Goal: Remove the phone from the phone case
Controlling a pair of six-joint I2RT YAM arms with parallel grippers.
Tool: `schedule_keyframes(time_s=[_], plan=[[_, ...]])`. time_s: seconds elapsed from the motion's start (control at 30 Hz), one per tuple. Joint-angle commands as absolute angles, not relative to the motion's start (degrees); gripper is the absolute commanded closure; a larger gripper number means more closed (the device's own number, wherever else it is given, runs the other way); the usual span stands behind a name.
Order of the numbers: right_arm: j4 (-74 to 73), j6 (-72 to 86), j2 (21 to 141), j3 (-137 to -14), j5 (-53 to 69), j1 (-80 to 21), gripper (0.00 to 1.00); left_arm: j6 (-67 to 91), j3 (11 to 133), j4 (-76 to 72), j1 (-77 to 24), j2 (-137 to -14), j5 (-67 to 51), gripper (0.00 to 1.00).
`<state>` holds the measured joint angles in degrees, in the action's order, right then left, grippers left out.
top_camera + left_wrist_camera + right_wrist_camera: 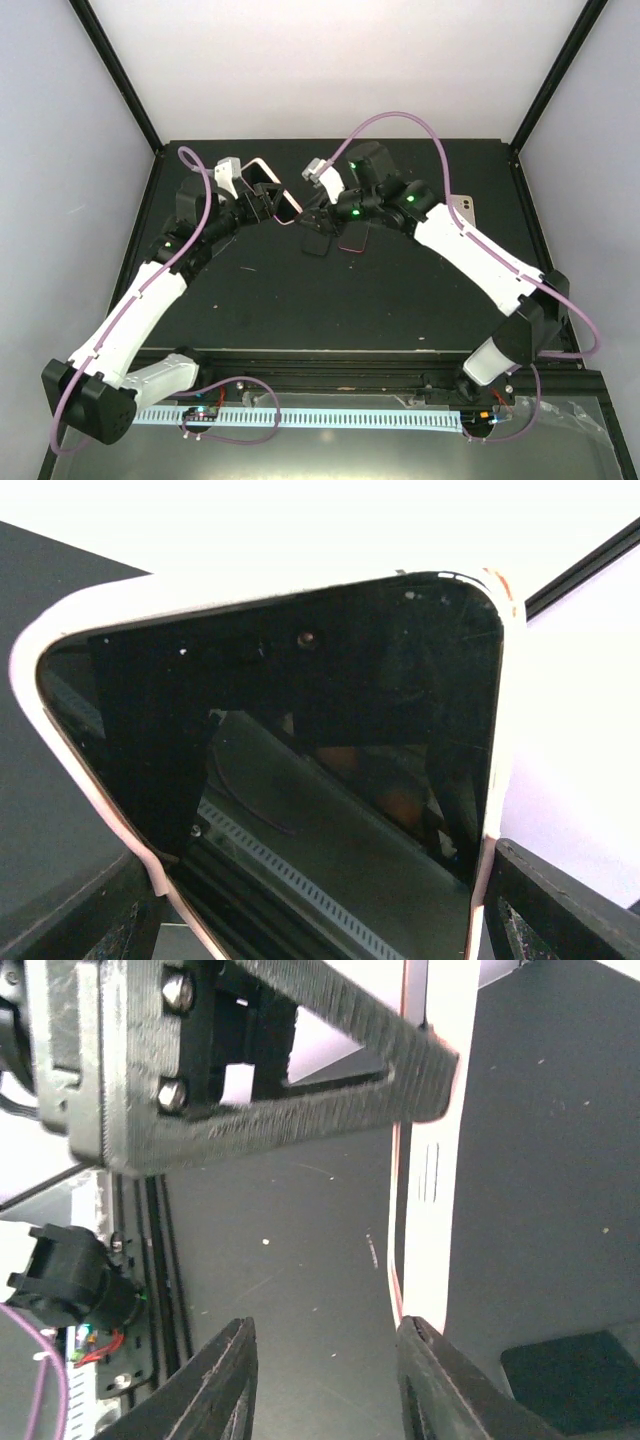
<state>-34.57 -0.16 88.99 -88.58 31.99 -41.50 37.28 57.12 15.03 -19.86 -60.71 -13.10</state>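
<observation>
In the overhead view, a pale phone case with a pink rim (284, 198) is held above the black worktop (330, 300) by the left claw (266, 198), tilted, near the far edge. The right claw (318, 212) is seen just beside the case's lower end. Whether it touches the case cannot be told there, since dark fingers and shadow merge. Beneath it, a dark flat rectangle (318, 245) and a pink-rimmed slab (353, 240) are seen lying side by side on the worktop. A pale, rounded flat item (466, 208) is largely hidden behind the right forearm.

In the left wrist view, the frame is almost filled by a phone with a glossy black screen (330, 780), seated inside the case. The lower end is cut off by the frame. Only the black finger tips (80, 920) are shown at the bottom corners, closed against the case's two long sides.

In the right wrist view, the case is seen edge-on as a white strip. The right claw's fingers (225, 1385) are parted, with bare worktop showing between them. One finger lies close to the case's edge, and contact cannot be made out. Much of the upper frame is blocked by a finger of the left claw.
</observation>
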Motion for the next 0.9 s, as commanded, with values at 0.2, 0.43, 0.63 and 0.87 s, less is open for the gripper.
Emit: schedule_keyframes(time_s=[0.2,0.43,0.63,0.87], plan=[[-37.09,-0.28,97.44,-99.42,22.17,-45.22,0.69,39.73,57.59,9.04,-17.98,-59.4,-16.46,0.99],[-36.99,3.08,98.99,-99.51,14.88,-45.3,0.72,40.29,57.53,9.64,-17.19,-59.25,-16.42,0.99],[-37.0,3.67,99.51,-99.4,15.92,-45.34,0.63,41.27,57.01,9.3,-16.38,-59.44,-17.1,0.99],[-37.18,3.63,99.68,-98.56,21.3,-45.32,0.85,41.97,56.62,8.57,-15.5,-59.93,-18.03,0.98]])
